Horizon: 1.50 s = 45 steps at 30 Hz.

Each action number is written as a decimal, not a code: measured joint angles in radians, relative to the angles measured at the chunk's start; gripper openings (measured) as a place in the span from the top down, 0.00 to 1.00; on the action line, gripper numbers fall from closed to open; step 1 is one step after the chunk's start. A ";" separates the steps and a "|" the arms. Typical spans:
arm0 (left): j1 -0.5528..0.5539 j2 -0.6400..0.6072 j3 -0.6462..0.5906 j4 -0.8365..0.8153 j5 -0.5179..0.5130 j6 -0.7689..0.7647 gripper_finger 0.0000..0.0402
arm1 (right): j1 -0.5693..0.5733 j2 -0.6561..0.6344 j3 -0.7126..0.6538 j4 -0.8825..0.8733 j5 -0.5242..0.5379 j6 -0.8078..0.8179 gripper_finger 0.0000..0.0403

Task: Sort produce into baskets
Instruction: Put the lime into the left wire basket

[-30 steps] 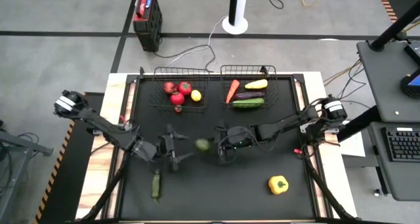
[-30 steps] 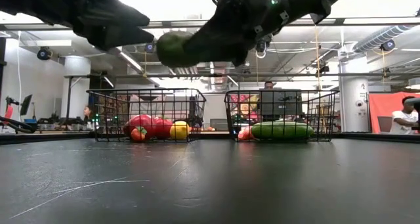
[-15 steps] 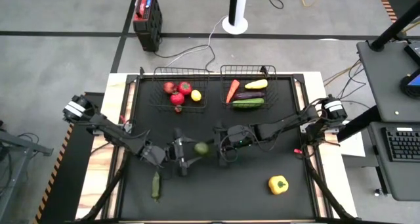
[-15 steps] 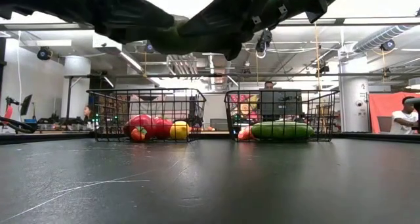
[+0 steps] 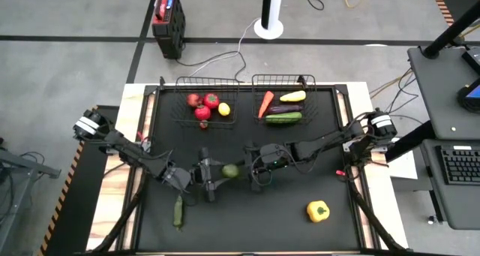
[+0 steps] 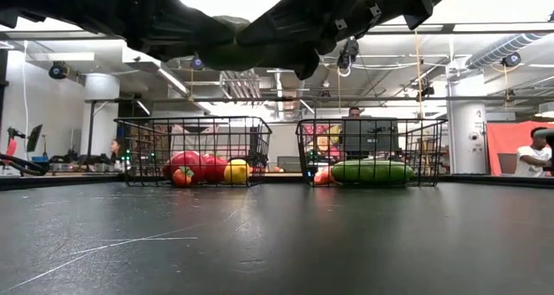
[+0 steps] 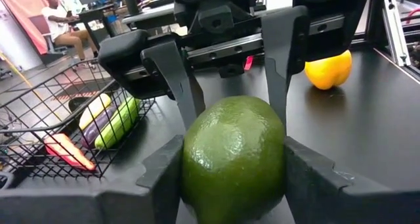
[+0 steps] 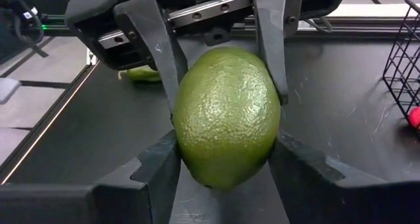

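— 2 grippers, 1 fruit: above mid-bench, my left gripper point(image 5: 217, 176) and right gripper point(image 5: 250, 171) both have their jaws closed on the green avocado point(image 5: 230, 170).

— How far along?

— I count 5 round pieces in the left basket point(image 5: 178, 114) and 4 long ones in the right basket point(image 5: 309, 99). Left to sort, I judge: this avocado, the cucumber point(image 5: 178, 211) and the yellow pepper point(image 5: 318, 210), both lying near the bench's front edge.

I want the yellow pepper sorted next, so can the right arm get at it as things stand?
Probably not yet. The yellow pepper lies in the open with nothing around it, but the right tool is closed on the avocado, which the left tool grips too.
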 joint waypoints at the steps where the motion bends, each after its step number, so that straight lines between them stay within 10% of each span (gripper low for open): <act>1: 0.000 0.000 0.000 0.000 -0.002 0.000 0.51 | 0.000 0.000 0.000 0.000 0.002 0.003 0.48; 13: 0.006 -0.066 0.000 -0.061 -0.101 0.021 0.49 | -0.007 -0.012 0.078 -0.231 0.028 0.078 0.23; 22: 0.176 -0.301 0.052 -0.473 -0.159 0.010 0.49 | -0.012 -0.014 0.229 -0.533 0.080 0.115 0.23; 31: 0.583 -0.366 0.268 -1.079 0.164 0.037 0.49 | -0.011 -0.014 0.265 -0.557 0.079 0.100 0.28; 45: 0.948 -0.241 0.406 -1.337 0.367 0.226 0.49 | -0.011 -0.014 0.264 -0.598 0.079 0.131 0.27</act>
